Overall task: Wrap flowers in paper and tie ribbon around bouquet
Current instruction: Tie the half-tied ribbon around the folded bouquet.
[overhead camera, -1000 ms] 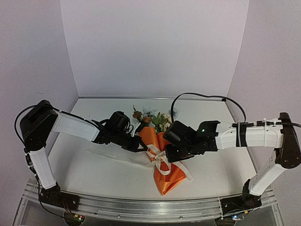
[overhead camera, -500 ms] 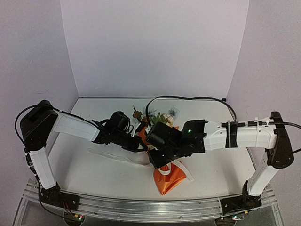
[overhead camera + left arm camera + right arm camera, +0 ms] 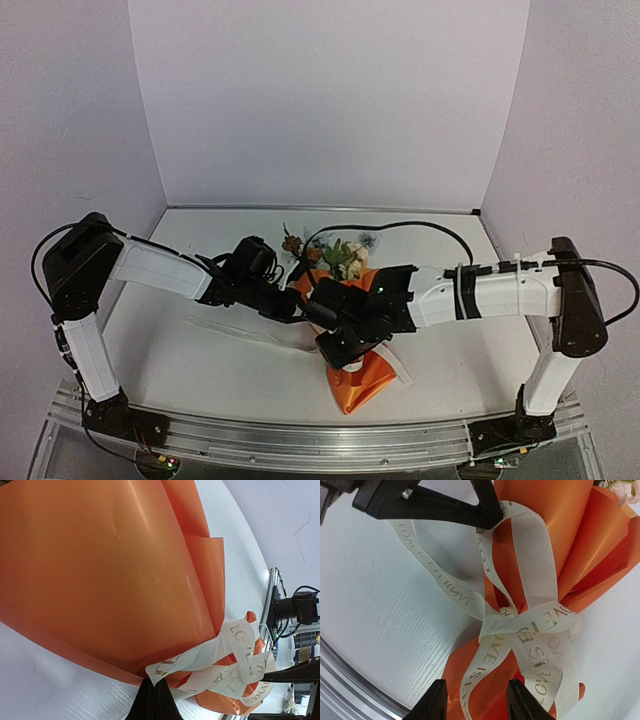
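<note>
Bouquet (image 3: 361, 386) under both grippers. Left gripper (image 3: 152, 695) pinched tight on ribbon (image 3: 536, 580) loop just beside knot. Right gripper (image 3: 477, 701) jaws apart, ribbon tail in gap, ungripped.

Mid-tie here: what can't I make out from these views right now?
Top view: the knot is hidden under the right arm; the ribbon tail on the table is faint.
Left wrist view: paper fills about half the frame; the left fingers are cut off by the bottom edge.
Right wrist view: flowers clipped by the top corner; right fingers cut by the bottom edge, ribbon contact unclear.
</note>
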`<state>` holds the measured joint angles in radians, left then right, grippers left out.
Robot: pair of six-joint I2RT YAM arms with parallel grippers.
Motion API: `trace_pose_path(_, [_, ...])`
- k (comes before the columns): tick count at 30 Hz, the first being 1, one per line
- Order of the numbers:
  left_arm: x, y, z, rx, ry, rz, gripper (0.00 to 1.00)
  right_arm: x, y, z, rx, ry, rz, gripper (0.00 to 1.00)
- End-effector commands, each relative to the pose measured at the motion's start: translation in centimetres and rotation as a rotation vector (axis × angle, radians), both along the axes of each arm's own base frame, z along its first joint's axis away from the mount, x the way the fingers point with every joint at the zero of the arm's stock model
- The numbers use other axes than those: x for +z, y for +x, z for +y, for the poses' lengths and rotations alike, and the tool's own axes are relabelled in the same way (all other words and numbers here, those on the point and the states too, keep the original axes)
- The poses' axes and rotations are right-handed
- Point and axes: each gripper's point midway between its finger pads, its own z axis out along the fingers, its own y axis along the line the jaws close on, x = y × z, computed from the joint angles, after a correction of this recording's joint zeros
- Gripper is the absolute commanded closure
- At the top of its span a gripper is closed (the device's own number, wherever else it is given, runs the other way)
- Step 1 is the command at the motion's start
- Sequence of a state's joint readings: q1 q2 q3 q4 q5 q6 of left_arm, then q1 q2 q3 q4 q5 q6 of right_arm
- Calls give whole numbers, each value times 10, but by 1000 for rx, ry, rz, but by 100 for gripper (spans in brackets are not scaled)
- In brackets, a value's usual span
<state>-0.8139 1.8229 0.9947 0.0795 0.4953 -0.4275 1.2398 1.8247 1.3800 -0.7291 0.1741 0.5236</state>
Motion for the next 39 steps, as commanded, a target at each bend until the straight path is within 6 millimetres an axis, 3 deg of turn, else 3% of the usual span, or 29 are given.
trace_pose_path(1, [15, 7, -12, -11, -40, -34, 100, -5, -3, 2, 11, -36, 0, 58])
trace_pose_path(6, [15, 6, -11, -9, -42, -36, 100, -6, -2, -2, -3, -49, -7, 64])
trace_pose_path(12, [14, 5, -10, -6, -43, -32, 100, 8, 5, -13, -58, -33, -60, 90])
trace_pose_path(15, [13, 5, -9, -5, -41, -32, 100, 17, 8, -19, -80, -22, -88, 95])
trace_pose_path(26, [12, 4, -8, -2, -42, -33, 100, 34, 14, -54, -178, -44, -159, 100])
trace_pose_path(34, [12, 3, -8, -5, -46, -33, 100, 19, 22, -92, -263, -98, -165, 100])
trace_pose_path(39, [12, 2, -8, -9, -46, -31, 100, 9, 28, -103, -290, -113, -166, 99])
